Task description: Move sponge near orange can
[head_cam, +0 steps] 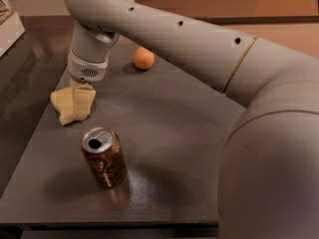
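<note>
The sponge (pixel 64 106), a pale yellow block with wavy edges, lies on the dark grey table (pixel 169 133) at the left. My gripper (pixel 81 101) points down at a slant onto the sponge's right part, below the white wrist cuff (pixel 88 72). The orange can (pixel 103 156), copper-toned with a silver top and dark hole, stands upright nearer the front edge, about one can-height in front of the sponge and slightly to its right. My arm reaches in from the right over the table.
A small round orange fruit (pixel 143 59) sits at the back of the table, right of my wrist. A pale box edge (pixel 9 26) shows at the far left. The table's front edge (pixel 114 223) lies just in front of the can.
</note>
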`<act>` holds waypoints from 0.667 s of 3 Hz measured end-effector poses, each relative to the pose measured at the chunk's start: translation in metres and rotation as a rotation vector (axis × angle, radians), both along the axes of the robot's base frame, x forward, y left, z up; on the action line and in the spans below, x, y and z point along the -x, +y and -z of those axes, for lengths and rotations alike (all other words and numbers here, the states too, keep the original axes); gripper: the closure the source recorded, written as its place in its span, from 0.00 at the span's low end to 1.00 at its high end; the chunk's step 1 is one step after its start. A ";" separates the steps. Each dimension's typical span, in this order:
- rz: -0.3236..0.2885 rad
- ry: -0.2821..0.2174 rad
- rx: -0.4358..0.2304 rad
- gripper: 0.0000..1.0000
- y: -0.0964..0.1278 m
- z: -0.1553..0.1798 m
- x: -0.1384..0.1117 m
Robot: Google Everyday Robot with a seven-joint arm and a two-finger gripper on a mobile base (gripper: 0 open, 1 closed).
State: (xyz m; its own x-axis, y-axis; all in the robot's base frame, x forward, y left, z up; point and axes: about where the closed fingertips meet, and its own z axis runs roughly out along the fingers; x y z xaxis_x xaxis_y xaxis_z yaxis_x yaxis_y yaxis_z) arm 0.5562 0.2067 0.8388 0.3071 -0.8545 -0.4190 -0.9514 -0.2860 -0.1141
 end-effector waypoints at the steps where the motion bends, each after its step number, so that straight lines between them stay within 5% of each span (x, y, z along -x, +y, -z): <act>1: 0.005 -0.002 -0.005 0.65 -0.005 -0.002 -0.002; 2: 0.028 -0.014 -0.018 0.88 -0.021 -0.014 -0.010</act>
State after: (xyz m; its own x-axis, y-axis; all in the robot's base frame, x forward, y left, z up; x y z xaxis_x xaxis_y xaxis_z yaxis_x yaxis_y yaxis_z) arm 0.5666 0.1857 0.8525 0.2893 -0.8553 -0.4298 -0.9572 -0.2573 -0.1324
